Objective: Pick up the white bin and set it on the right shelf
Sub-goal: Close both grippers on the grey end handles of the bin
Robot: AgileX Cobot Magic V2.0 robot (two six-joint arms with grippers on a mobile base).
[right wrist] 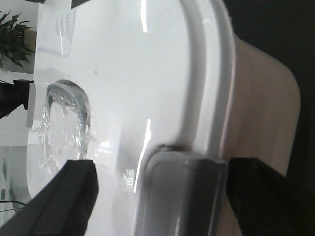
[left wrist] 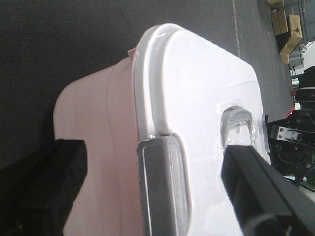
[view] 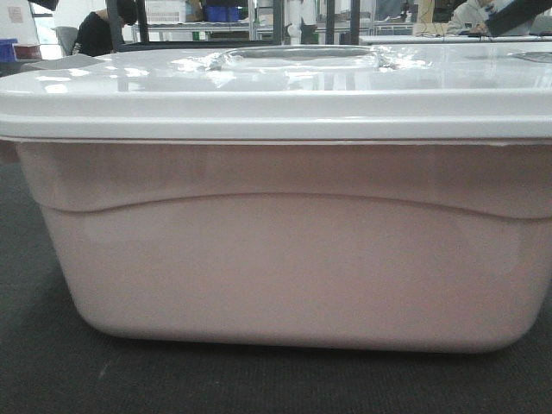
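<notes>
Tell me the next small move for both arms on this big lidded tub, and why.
Probably close both grippers. The left gripper and right gripper each stand open astride a grey plastic latch at either end of the large pinkish-white plastic bin, one finger over its glossy white lid, one beside the wall; nothing is clamped yet.

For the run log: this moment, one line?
pinkish-white plastic bin, glossy white lid: on dark carpet | left gripper: open, straddling grey end latch | right gripper: open, straddling opposite latch
</notes>
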